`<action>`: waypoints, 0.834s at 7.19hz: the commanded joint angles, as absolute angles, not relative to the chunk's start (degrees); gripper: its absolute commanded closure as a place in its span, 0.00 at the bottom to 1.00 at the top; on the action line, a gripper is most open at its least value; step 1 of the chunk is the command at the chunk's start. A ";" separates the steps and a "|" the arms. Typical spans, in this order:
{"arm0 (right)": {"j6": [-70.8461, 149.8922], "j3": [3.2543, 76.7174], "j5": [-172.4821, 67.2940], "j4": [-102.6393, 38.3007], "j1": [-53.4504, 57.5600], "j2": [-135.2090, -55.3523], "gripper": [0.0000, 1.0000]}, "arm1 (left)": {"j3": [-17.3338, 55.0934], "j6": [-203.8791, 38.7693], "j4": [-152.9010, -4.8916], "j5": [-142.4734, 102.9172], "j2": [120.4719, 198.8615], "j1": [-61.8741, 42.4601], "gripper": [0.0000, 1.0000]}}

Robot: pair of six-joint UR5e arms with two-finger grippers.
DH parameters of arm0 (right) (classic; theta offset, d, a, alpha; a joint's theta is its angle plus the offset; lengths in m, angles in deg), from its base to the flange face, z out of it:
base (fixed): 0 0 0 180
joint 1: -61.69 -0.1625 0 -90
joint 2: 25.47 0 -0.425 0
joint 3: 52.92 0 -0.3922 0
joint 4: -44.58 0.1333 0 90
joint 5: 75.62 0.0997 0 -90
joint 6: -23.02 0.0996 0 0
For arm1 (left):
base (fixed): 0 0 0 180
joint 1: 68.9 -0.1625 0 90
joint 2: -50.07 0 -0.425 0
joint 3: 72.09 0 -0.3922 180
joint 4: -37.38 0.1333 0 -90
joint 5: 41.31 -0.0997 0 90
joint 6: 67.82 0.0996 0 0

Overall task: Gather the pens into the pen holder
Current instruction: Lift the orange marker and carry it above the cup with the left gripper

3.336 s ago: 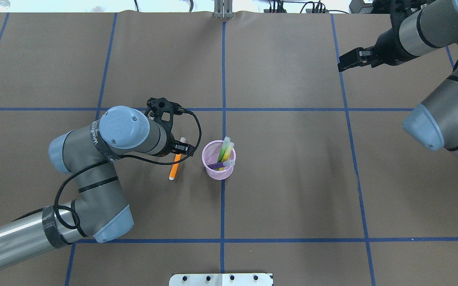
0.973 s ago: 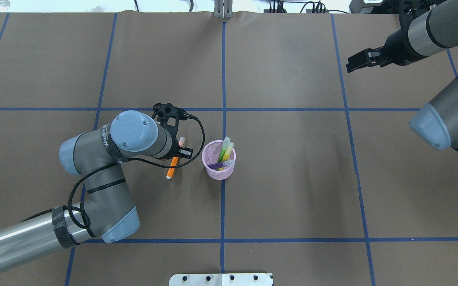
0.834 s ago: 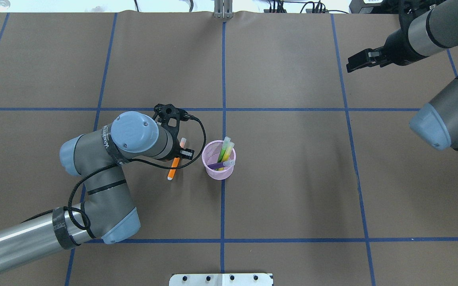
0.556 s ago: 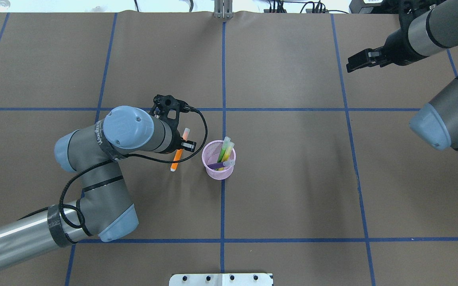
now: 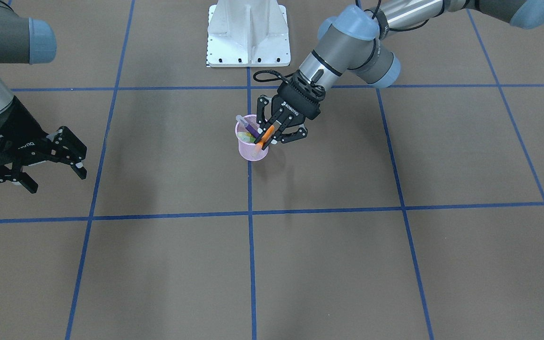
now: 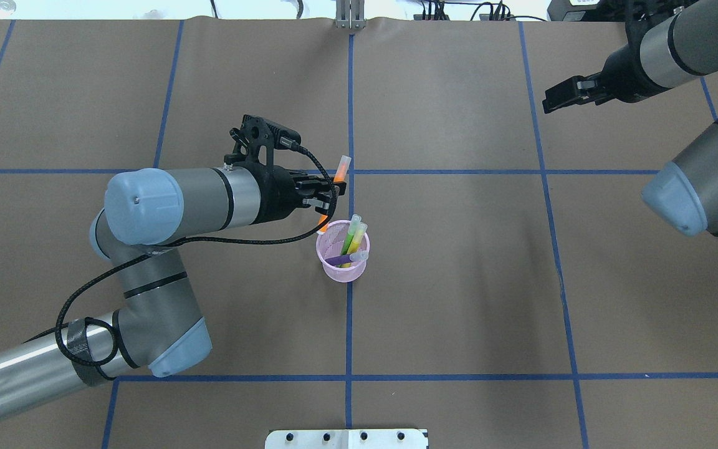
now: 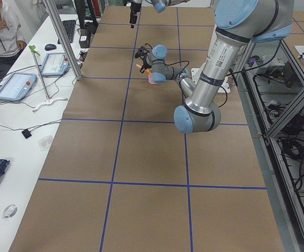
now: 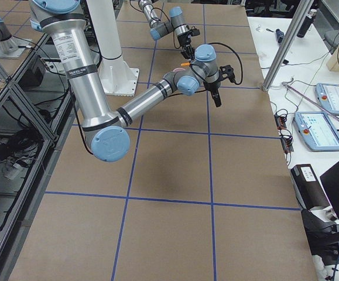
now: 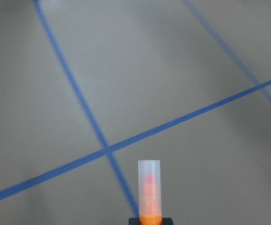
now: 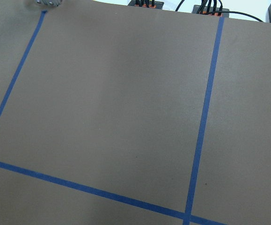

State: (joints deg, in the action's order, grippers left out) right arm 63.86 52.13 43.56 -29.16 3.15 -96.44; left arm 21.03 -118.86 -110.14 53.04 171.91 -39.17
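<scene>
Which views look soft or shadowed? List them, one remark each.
Left wrist view: the orange pen is fairly sharp, the tape lines behind it blurred. Right wrist view: crisp throughout. Front-facing view: faint soft shadow by the pen holder.

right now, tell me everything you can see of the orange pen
The orange pen is a slim, plastic-looking stick with an orange barrel and a clear whitish cap, the orange tip showing through it. The left claw is shut on its middle, holding it tilted off the table, cap end away from the robot, other end by the pen holder's rim. Whether it touches the rim is unclear.
</scene>
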 commanded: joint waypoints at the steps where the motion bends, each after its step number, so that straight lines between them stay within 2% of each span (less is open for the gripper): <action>1: 63.89 52.11 43.56 -29.16 3.15 -96.40 0.01 | 16.01 -118.63 -127.61 49.06 173.11 -39.72 1.00; 6: 63.80 52.11 43.39 -29.07 3.24 -96.23 0.01 | 9.39 -101.10 -138.20 44.29 175.06 -43.85 1.00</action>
State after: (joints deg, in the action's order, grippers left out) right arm 63.84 52.12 43.42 -29.08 3.17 -96.30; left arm 11.16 -106.75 -135.34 44.89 175.26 -43.30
